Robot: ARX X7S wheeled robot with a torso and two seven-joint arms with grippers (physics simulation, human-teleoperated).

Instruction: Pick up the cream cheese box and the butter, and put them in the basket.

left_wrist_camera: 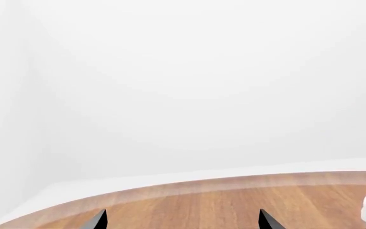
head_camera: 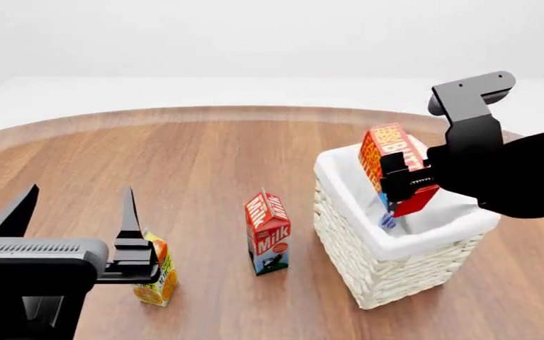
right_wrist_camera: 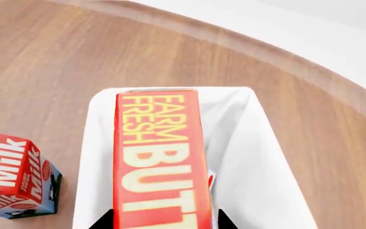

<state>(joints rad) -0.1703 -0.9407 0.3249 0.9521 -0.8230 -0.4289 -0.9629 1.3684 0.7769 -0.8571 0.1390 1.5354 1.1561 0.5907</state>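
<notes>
The right gripper (head_camera: 406, 180) is clamping the orange-red rectangular butter box (head_camera: 392, 166), holding it tilted over the square white wicker basket (head_camera: 385, 265). The left gripper (head_camera: 78, 212) is hovering with fingers spread beside the small orange juice carton (head_camera: 158, 276).

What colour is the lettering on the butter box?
Pale yellow on orange-red; the butter lettering shows best in the right wrist view.
</notes>
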